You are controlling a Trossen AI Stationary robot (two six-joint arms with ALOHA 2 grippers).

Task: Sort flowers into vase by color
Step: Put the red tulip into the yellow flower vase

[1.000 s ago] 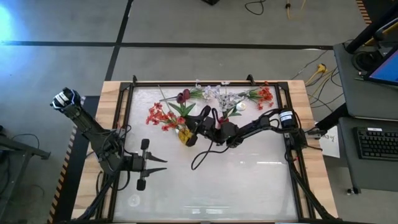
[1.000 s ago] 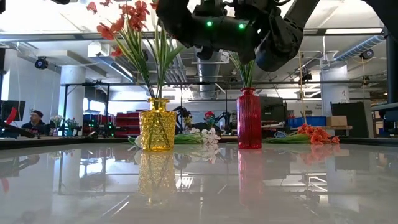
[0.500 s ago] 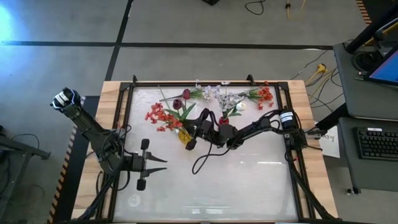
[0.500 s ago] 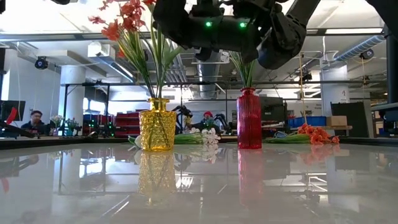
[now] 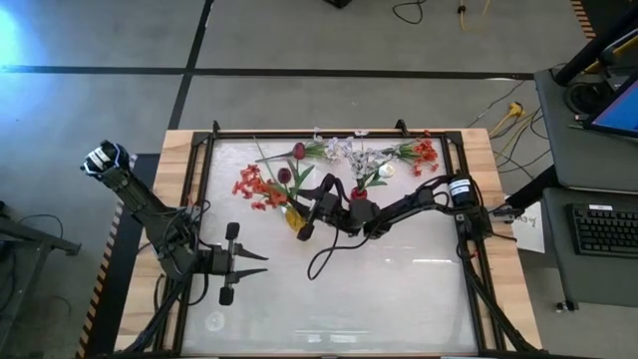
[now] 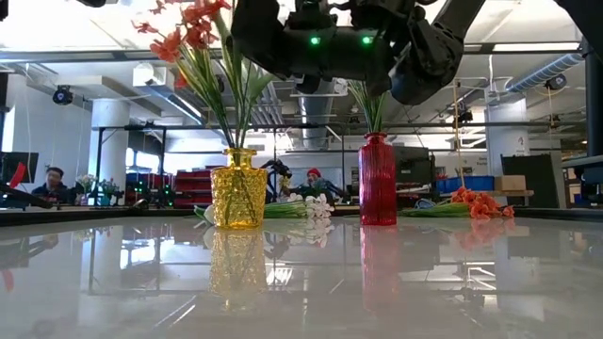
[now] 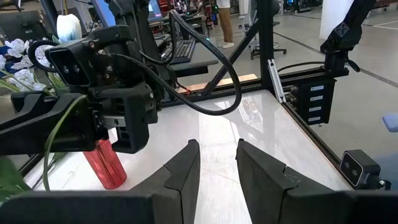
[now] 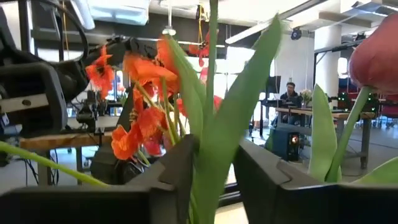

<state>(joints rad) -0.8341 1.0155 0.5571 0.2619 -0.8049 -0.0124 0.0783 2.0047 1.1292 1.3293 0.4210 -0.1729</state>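
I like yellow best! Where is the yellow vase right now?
In the low view the yellow vase stands left of the red vase, holding red-orange flowers; from above it sits near the table's middle, under the right gripper.

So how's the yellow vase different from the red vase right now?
The yellow vase is squat, wide and knobbly; the red vase is taller, slimmer and ribbed. The yellow vase holds red-orange flowers and long green leaves; above the red vase only green stems show, its blossoms hidden by the right arm. The right claw grips a stem over the yellow vase, not the red. Both stand upright on the table.
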